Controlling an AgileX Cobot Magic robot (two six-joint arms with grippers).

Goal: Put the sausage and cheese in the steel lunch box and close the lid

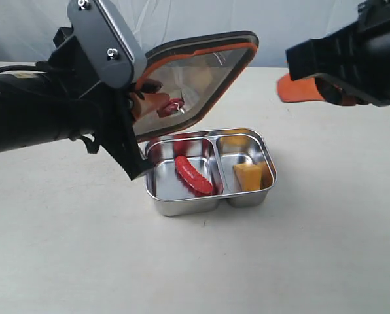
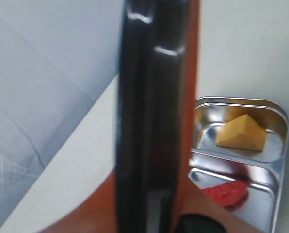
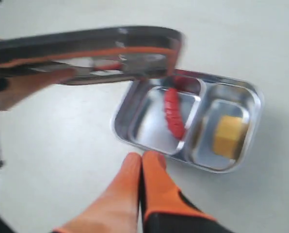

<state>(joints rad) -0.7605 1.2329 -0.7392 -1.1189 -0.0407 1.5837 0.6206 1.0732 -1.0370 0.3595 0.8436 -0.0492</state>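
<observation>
On the near tabletop [image 1: 64,261] sits the steel lunch box [image 1: 182,208], with the sausage [image 1: 192,175] in its larger compartment and the cheese [image 1: 247,176] in the smaller. Just behind and above it, the left arm reaches in level, its left fingers [image 1: 152,104] clamped on the tilted lid [image 1: 205,75]. Beyond, the raised right arm hovers, its right fingers [image 3: 156,179] pressed together and empty.

No readable text, label, brand, number or sign in any of the views. Nothing legible on the lid [image 1: 208,78], the steel lunch box [image 1: 182,207] or the table [image 1: 64,248].
</observation>
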